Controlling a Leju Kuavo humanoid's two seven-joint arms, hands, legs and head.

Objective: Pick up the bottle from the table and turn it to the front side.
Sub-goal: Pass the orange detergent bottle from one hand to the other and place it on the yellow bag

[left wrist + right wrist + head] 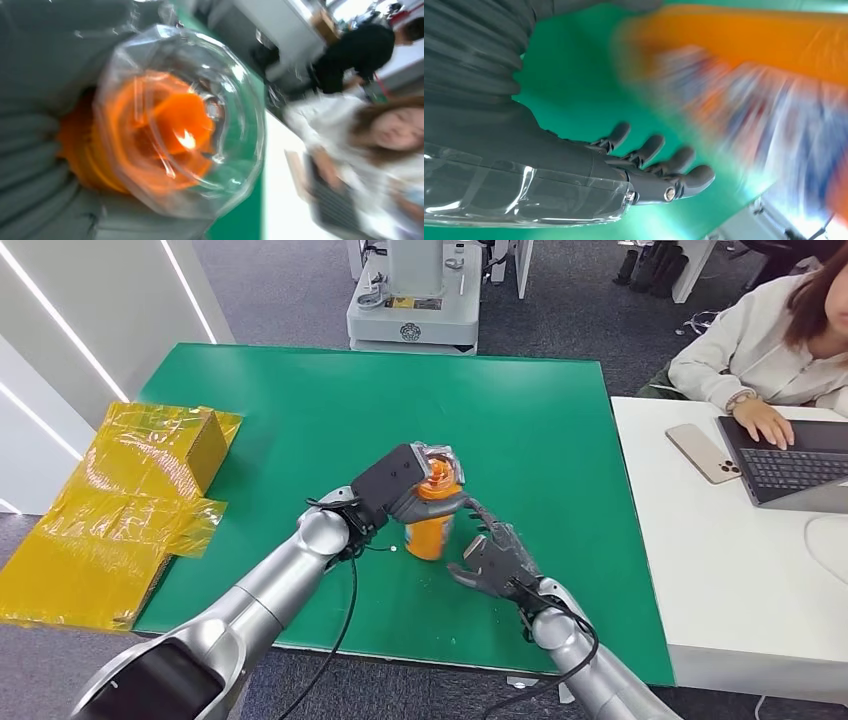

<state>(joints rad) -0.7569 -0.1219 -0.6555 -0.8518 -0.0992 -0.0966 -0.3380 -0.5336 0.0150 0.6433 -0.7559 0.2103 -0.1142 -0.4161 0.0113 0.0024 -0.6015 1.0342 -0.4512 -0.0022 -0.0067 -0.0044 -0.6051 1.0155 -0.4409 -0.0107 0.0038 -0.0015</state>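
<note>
Your left hand (418, 483) grasps the orange bottle (432, 525) around its neck and clear cap, the bottle standing upright near the middle of the green table (300, 410); your right hand (497, 558) hovers just beside the bottle with fingers spread, holding nothing. The bottle looks like stiff plastic, likely light, and its glossy printed label may slip; the clear cap (190, 115) seems thin, so don't squeeze it hard. You'd do better to steady the labelled body with your right hand while you turn it.
</note>
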